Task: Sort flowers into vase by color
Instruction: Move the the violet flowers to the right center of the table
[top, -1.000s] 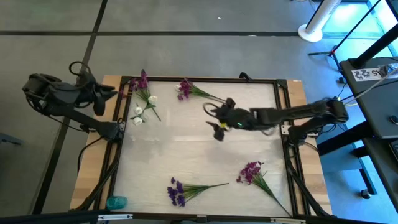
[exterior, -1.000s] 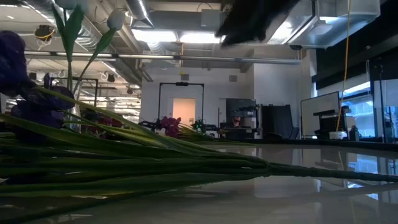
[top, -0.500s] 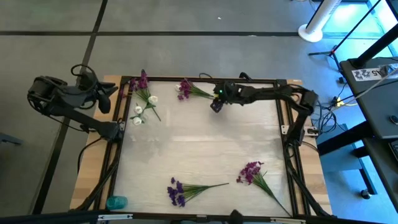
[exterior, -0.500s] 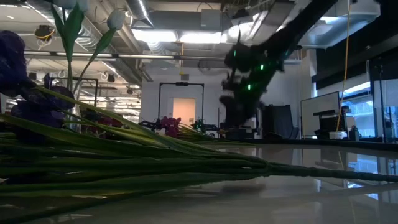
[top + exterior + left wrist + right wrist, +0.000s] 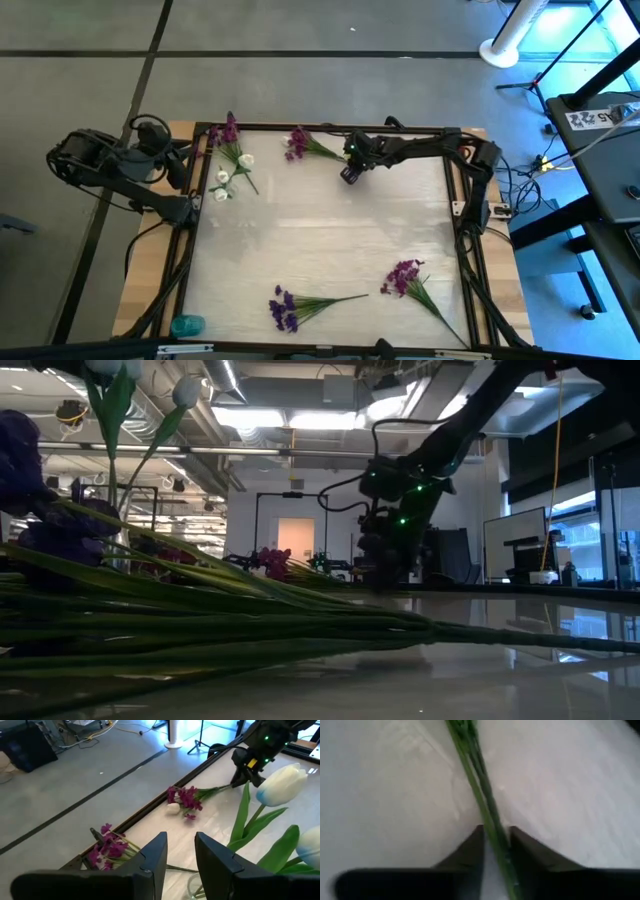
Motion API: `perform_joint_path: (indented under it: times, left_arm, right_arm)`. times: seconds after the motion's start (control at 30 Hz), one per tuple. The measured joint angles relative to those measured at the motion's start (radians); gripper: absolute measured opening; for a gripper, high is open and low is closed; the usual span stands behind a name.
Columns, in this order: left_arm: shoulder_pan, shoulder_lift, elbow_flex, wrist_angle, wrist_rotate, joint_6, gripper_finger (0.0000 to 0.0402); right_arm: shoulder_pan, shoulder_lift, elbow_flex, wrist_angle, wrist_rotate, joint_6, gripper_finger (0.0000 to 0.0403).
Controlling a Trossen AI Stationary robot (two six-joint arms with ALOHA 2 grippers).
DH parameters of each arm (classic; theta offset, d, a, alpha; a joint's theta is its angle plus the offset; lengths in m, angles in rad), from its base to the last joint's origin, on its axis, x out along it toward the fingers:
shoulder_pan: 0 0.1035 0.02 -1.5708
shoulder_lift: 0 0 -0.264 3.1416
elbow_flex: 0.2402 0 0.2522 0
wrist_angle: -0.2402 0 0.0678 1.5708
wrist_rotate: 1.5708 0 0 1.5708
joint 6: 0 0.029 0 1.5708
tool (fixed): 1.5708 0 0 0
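Right gripper (image 5: 349, 174): at the table's far edge, fingers on either side of the green stem of a magenta flower sprig (image 5: 297, 144). Left gripper (image 5: 178, 168): narrowly parted, holding nothing, beside white-bud sprigs (image 5: 222, 180). Purple sprig (image 5: 285, 307) and another magenta sprig (image 5: 404, 276) lie near the front, well apart.

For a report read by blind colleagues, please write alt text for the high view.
The right gripper is down on the green stem of a magenta flower near the table's far edge, fingers on either side of the stem. The left gripper waits at the left edge beside white and purple flowers; two more purple bunches lie apart.
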Motion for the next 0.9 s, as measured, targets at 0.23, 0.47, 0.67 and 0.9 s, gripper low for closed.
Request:
perform_joint_path:
  times: [0.23, 0.47, 0.67, 0.9]
  left_arm:
    - [0.0, 0.0, 0.0, 0.0, 0.0, 0.0, 0.0095]
    - [0.0, 0.0, 0.0, 0.002, 0.0, -0.001, 0.0095]
    - [0.0, 0.0, 0.0, 0.013, 0.0, -0.003, 0.0095]
    - [0.0, 0.0, 0.0, 0.018, 0.0, -0.023, 0.0095]
  right_arm:
    - [0.075, -0.088, 0.006, -0.155, -0.091, 0.052, 0.0034]
    - [0.246, -0.189, 0.075, -0.465, -0.187, 0.094, 0.004]
    - [0.431, -0.204, 0.085, -0.44, 0.022, 0.143, 0.0081]
    - [0.55, -0.154, 0.086, -0.167, 0.185, 0.124, 0.0181]
